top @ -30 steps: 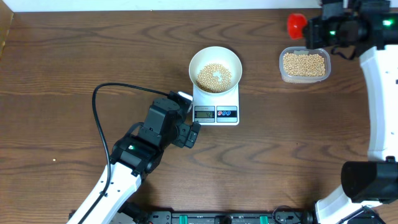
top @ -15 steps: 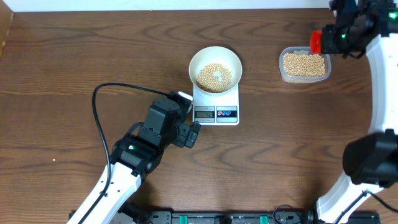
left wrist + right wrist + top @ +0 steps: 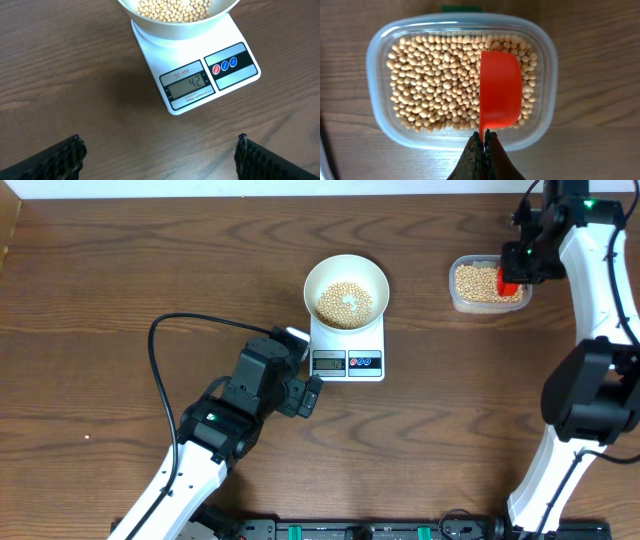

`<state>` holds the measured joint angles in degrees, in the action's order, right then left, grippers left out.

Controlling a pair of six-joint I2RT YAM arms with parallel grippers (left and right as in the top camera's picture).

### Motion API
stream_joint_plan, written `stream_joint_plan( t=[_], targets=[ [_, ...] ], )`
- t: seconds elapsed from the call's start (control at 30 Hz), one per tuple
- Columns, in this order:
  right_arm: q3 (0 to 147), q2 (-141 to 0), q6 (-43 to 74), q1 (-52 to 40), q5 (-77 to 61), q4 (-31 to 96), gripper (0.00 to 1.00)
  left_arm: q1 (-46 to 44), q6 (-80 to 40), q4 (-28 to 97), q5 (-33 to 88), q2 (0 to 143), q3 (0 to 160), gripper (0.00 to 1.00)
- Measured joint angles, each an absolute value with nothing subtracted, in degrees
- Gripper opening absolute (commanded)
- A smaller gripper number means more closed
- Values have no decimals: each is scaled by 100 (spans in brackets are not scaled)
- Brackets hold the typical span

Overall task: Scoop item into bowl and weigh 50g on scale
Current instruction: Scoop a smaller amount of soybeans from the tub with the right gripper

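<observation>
A white bowl [image 3: 346, 290] holding pale-tan beans [image 3: 345, 302] stands on the white scale [image 3: 348, 350]; in the left wrist view the scale [image 3: 200, 75] shows its display and red and blue buttons, with the bowl [image 3: 180, 15] above. My left gripper [image 3: 160, 155] hovers over bare wood just in front of the scale, open and empty. My right gripper [image 3: 484, 142] is shut on the thin handle of a red scoop [image 3: 501, 90], whose cup hangs tipped on its side over the beans [image 3: 440, 80] in the clear tub [image 3: 385, 120]. From overhead the scoop [image 3: 507, 278] shows at the tub's right side.
The clear plastic tub [image 3: 487, 305] of beans sits at the back right of the wooden table. A black cable [image 3: 160, 330] loops left of the left arm. A dark green patch shows at the tub's back wall.
My right arm has swung the red scoop from behind the tub's left corner rightwards and down over the tub. The left arm, bowl and scale have not moved.
</observation>
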<state>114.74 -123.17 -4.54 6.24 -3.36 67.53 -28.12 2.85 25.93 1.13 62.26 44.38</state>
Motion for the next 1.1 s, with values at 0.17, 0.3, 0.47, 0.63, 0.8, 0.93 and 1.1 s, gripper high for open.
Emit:
stream_joint_plan(
  t=[0.17, 0.3, 0.47, 0.63, 0.8, 0.93, 1.1],
  targets=[
    [11474, -12429, -456, 604, -408, 6801, 1, -2812, 285, 2591, 113, 6226, 4438, 97],
    [11474, -12488, -456, 607, -762, 6866, 1, -2812, 285, 2591, 113, 6226, 4438, 97],
    [11474, -12578, -456, 611, -1343, 6877, 1, -2812, 283, 2591, 113, 6226, 4438, 97],
    [11472, -12617, -456, 650, -1678, 6853, 1, -2812, 285, 2593, 113, 6226, 4438, 97],
    [11469, -12617, -464, 904, -2167, 6823, 1, -2812, 285, 2593, 113, 6226, 4438, 97],
    [11469, -12617, -567, 1345, -2829, 6816, 1, -2812, 285, 2593, 113, 6226, 4438, 97],
    [11469, -12617, -722, 1852, -3489, 6884, 1, -2812, 285, 2591, 113, 6226, 4438, 97]
  ],
)
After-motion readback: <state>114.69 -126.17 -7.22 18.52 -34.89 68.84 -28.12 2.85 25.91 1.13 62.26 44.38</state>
